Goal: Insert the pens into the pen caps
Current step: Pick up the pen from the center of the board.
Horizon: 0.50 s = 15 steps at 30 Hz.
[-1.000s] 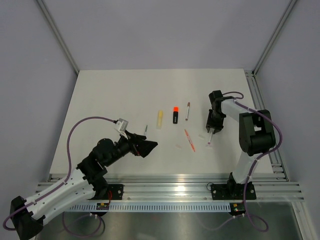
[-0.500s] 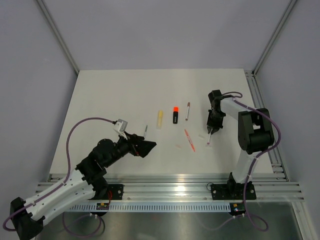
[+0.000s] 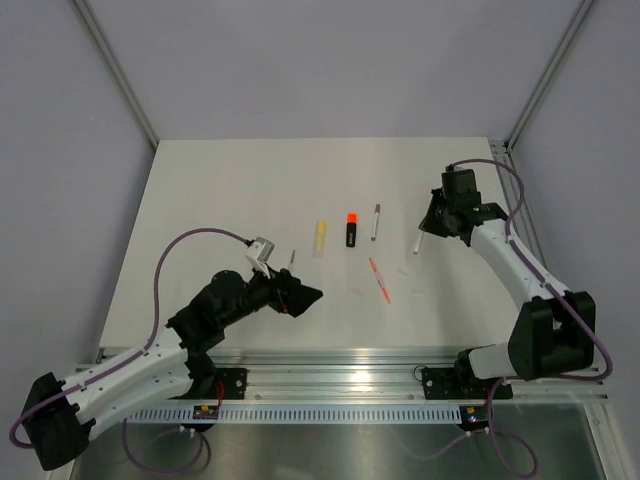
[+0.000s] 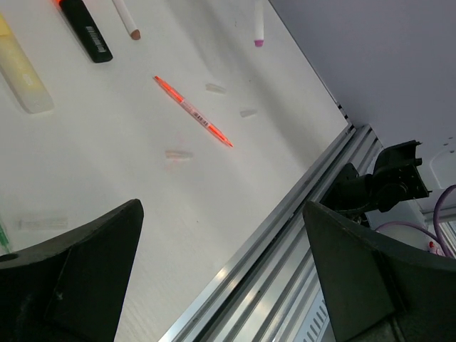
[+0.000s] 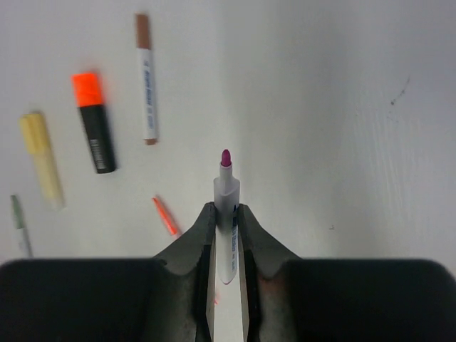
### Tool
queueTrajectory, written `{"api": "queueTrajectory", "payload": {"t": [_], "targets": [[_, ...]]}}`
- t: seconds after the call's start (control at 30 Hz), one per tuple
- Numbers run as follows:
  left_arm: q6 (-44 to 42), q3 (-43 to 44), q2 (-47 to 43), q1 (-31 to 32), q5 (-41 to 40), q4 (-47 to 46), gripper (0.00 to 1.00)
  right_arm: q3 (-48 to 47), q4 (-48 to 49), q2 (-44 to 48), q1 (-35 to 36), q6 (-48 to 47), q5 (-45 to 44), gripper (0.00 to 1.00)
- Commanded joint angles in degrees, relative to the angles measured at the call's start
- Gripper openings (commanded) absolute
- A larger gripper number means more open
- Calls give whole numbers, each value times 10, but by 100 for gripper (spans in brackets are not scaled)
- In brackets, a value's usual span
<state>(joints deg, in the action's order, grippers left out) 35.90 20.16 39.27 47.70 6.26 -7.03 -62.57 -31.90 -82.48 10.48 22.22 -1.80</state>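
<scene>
Robot lab cell, aluminium rails (image 3: 350, 375), grey walls (image 3: 300, 60)

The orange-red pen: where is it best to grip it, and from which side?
Grip the orange-red pen at mid-barrel, coming straight down from above with the jaws across its length. It lies flat and slanted on the table, and it is thin, with narrow ends that would probably slip. Mind the clear cap lying close beside it.
</scene>
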Motion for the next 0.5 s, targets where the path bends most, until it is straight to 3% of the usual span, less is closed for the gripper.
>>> {"api": "queueTrajectory", "payload": {"t": [0.0, 0.23, 0.47], "targets": [[-6, 34, 24, 2, 36, -60, 87, 39, 64, 75, 37, 31, 44, 0], [31, 73, 112, 5, 52, -77, 68, 125, 165, 208, 170, 110, 60, 0], [74, 95, 195, 27, 70, -115, 67, 190, 252, 272, 250, 154, 102, 0]]}}
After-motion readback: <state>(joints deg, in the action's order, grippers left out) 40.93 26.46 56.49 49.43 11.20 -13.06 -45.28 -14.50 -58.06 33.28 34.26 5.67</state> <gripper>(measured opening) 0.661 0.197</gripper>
